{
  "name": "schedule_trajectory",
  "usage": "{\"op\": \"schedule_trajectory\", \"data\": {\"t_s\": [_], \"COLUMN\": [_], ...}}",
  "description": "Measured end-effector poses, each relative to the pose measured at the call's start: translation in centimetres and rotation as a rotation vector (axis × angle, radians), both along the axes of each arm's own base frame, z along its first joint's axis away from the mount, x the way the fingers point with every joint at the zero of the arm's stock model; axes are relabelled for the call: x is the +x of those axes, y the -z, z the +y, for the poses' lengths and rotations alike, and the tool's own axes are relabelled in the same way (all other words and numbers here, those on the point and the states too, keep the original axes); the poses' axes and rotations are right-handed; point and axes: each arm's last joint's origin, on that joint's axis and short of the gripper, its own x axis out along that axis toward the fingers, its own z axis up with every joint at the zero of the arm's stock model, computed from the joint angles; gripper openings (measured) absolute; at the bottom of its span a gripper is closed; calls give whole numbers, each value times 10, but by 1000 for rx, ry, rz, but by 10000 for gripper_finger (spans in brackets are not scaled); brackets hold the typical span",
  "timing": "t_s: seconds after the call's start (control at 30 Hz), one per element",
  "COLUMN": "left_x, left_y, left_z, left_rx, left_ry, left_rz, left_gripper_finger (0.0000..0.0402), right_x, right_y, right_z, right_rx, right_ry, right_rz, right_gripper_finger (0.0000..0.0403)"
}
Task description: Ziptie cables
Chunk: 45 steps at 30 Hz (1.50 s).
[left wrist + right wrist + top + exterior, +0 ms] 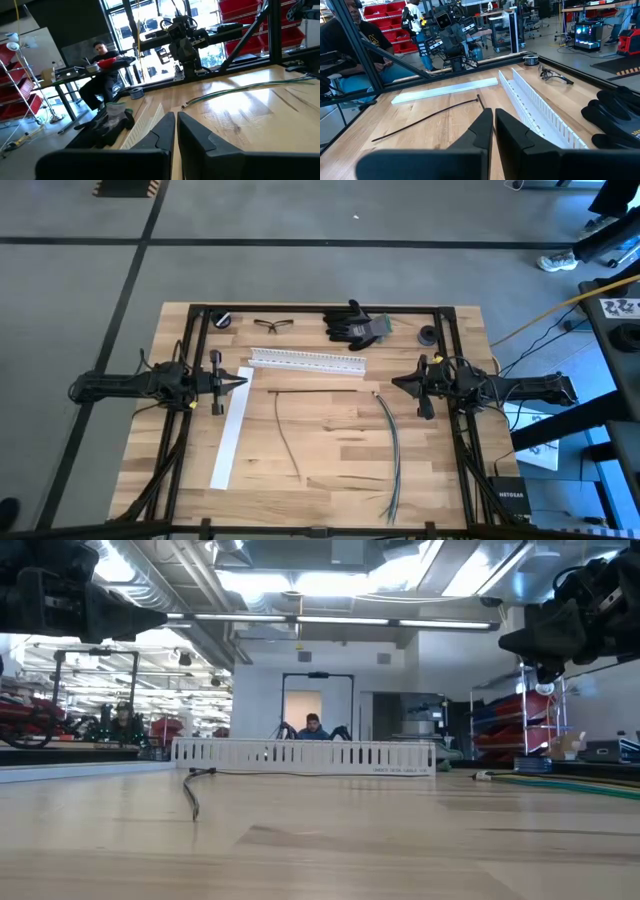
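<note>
A few thin dark cables [392, 452] lie side by side on the wooden table, right of its middle. They also show in the left wrist view [250, 88] and the low view [565, 784]. Two thin black strands lie end to end at an angle at the table's middle and show in the right wrist view [427, 116]. My left gripper [244, 380] is shut and empty above the far end of a flat white strip [231, 430]. My right gripper [394, 381] is shut and empty just beyond the cables' far end. The two grippers face each other above the table.
A white slotted rail [308, 360] lies across the far middle of the table. Behind it are black gloves [354, 326], safety glasses [272, 325] and two tape rolls [222, 320] [427, 335]. A black frame [320, 308] borders the table. People sit in the room beyond the table.
</note>
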Motion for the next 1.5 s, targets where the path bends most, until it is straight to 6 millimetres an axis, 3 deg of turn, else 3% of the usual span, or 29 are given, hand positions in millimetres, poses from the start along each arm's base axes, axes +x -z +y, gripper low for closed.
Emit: {"op": "schedule_trajectory", "data": {"t_s": [1.5], "left_x": [0], "left_y": [0], "left_z": [0], "left_rx": [0], "left_ry": [0], "left_rz": [0], "left_gripper_finger": [4], "right_x": [0], "right_y": [-2], "right_z": [0], "right_rx": [58], "right_ry": [4], "right_rz": [-31], "right_gripper_finger": [5]}}
